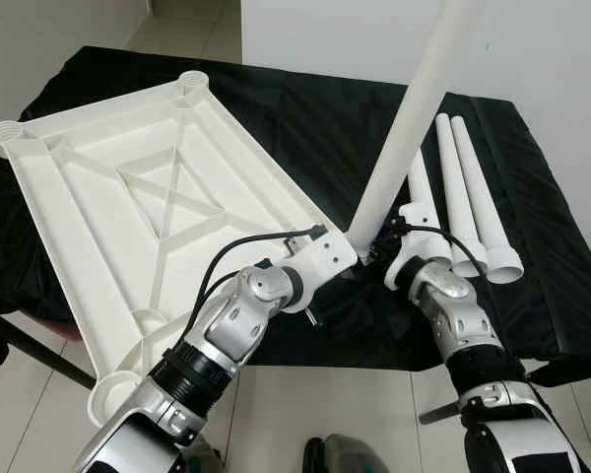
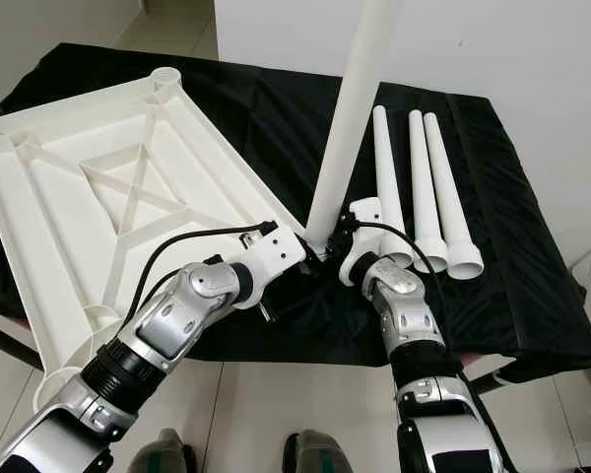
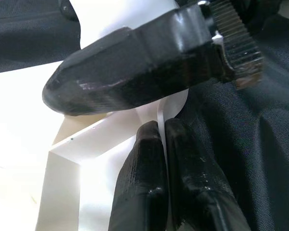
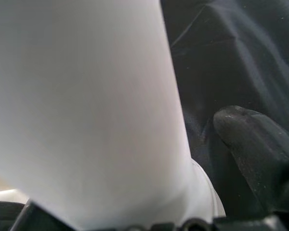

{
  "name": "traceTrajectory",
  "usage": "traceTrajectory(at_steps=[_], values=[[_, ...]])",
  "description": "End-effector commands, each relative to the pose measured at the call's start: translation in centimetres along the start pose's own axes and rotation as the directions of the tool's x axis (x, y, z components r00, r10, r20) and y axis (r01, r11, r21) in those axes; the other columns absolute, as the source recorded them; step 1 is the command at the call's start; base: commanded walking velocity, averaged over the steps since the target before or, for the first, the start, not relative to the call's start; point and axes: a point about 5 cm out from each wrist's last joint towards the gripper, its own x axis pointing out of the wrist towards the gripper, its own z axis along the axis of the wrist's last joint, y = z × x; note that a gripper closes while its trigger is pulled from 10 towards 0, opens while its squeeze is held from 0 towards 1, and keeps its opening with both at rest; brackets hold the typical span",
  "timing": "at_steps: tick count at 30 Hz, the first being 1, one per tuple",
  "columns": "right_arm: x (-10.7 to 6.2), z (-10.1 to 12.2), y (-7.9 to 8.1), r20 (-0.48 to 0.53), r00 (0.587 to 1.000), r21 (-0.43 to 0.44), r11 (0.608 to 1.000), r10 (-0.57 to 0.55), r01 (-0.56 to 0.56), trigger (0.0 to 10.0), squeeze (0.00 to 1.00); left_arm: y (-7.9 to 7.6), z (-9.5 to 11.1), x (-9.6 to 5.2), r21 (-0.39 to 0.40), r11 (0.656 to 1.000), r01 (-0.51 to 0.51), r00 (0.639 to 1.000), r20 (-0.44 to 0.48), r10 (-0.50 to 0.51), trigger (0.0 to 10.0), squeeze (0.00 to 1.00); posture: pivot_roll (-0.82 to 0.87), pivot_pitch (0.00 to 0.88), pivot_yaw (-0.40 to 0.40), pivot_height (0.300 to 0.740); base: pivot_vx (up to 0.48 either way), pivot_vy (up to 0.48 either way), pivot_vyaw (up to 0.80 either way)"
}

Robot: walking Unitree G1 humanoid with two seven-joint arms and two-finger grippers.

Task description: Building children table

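One smooth white tapered leg (image 1: 414, 108) stands tilted at the ribbed tabletop's (image 1: 128, 197) near corner, clamped by the right gripper (image 1: 379, 254). Three legs (image 1: 463, 197) lie beside it on black cloth (image 1: 305, 118).

A black cloth-draped surface (image 1: 532, 207) stands on a pale glossy tiled floor (image 1: 315, 414) against a plain white wall (image 1: 532, 49).

One tabletop (image 1: 128, 197), four legs: one upright (image 1: 414, 108), three lying (image 1: 468, 197).

black-draped table (image 1: 532, 296), inverted white tabletop (image 1: 89, 197), four white legs (image 1: 468, 197)
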Motion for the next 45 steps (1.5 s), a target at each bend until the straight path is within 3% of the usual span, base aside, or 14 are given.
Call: traceTrajectory(at_steps=[1, 9, 18, 19, 20, 21, 29, 36, 39, 41, 44, 45], values=[[0.0, 0.2, -0.3, 0.014, 1.000, 0.006, 1.000, -0.002, 0.001, 10.0, 0.00, -1.1, -2.2, 0.3, -0.022, 0.998, 0.054, 0.994, -0.092, -0.056, 10.0, 0.00, -0.06, 0.000, -0.046, 0.740, 0.000, 0.000, 0.00], [0.2, 0.8, -1.1, 0.061, 0.997, 0.009, 0.999, 0.045, -0.045, 10.0, 0.00, -1.5, -2.1, 0.4, -0.019, 0.998, 0.067, 0.994, -0.090, -0.068, 10.0, 0.00, -0.06, 0.000, -0.043, 0.740, 0.000, 0.000, 0.00], [-0.1, 0.3, -1.4, 0.048, 0.998, 0.001, 0.999, 0.051, -0.051, 10.0, 0.00, -1.7, -2.1, 0.5, -0.017, 0.997, 0.076, 0.993, -0.090, -0.077, 10.0, 0.00, -0.06, 0.000, -0.039, 0.740, 0.000, 0.000, 0.00], [-0.2, 0.1, -1.4, 0.043, 0.998, 0.007, 0.998, 0.055, -0.056, 4.2, 0.00, -1.7, -2.1, 0.5, -0.017, 0.997, 0.077, 0.993, -0.090, -0.078, 10.0, 0.00, -0.06, 0.000, -0.039, 0.740, 0.000, 0.000, 0.00], [-0.2, 0.1, -1.4, 0.043, 0.998, 0.007, 0.998, 0.055, -0.056, 4.2, 0.00, -1.7, -2.1, 0.5, -0.017, 0.997, 0.077, 0.993, -0.090, -0.078, 10.0, 0.00, -0.06, 0.000, -0.039, 0.740, 0.000, 0.000, 0.00], [-0.3, -0.1, -1.4, 0.039, 0.997, 0.013, 0.998, 0.063, -0.064, 0.0, 0.00, -1.8, -2.2, 0.5, -0.017, 0.997, 0.078, 0.993, -0.090, -0.080, 10.0, 0.00, -0.06, 0.000, -0.039, 0.740, 0.000, 0.000, 0.00], [-0.9, -0.7, -1.4, 0.018, 0.998, 0.023, 0.998, 0.064, -0.064, 0.0, 0.00, -1.7, -2.2, 0.4, -0.019, 0.997, 0.076, 0.993, -0.091, -0.078, 10.0, 0.00, -0.06, 0.003, -0.042, 0.740, 0.000, 0.000, 0.00], [-1.1, -0.6, -1.5, 0.047, 0.997, 0.055, 0.996, -0.069, 0.066, 0.0, 0.00, -1.7, -2.3, 0.3, -0.023, 0.997, 0.071, 0.993, -0.092, -0.073, 10.0, 0.00, -0.06, 0.011, -0.055, 0.740, 0.000, 0.000, 0.00], [-1.2, -0.9, -0.8, 0.039, 0.989, 0.053, 0.988, -0.144, 0.142, 0.0, 0.00, -1.8, -2.4, 0.2, -0.026, 0.997, 0.071, 0.993, -0.095, -0.073, 10.0, 0.00, -0.05, 0.018, -0.055, 0.740, 0.000, 0.000, 0.00], [-1.1, -0.7, 0.4, 0.080, 0.980, 0.127, 0.977, -0.183, 0.172, 0.0, 0.00, -1.8, -2.4, 0.2, -0.031, 0.997, 0.070, 0.993, -0.097, -0.072, 10.0, 0.00, -0.06, 0.025, -0.052, 0.740, 0.000, 0.000, 0.00], [-1.0, -0.5, 1.0, 0.102, 0.972, 0.154, 0.969, -0.211, 0.194, 0.0, 0.00, -1.7, -2.5, 0.1, -0.032, 0.997, 0.071, 0.993, -0.097, -0.073, 10.0, 0.00, -0.06, 0.025, -0.052, 0.740, 0.000, 0.000, 0.00], [-1.0, -0.6, 0.9, 0.075, 0.953, 0.150, 0.948, -0.293, 0.280, 0.0, 0.00, -1.7, -2.5, 0.1, -0.029, 0.997, 0.072, 0.992, -0.098, -0.075, 10.0, 0.00, -0.06, 0.026, -0.050, 0.740, 0.000, 0.000, 0.00]])
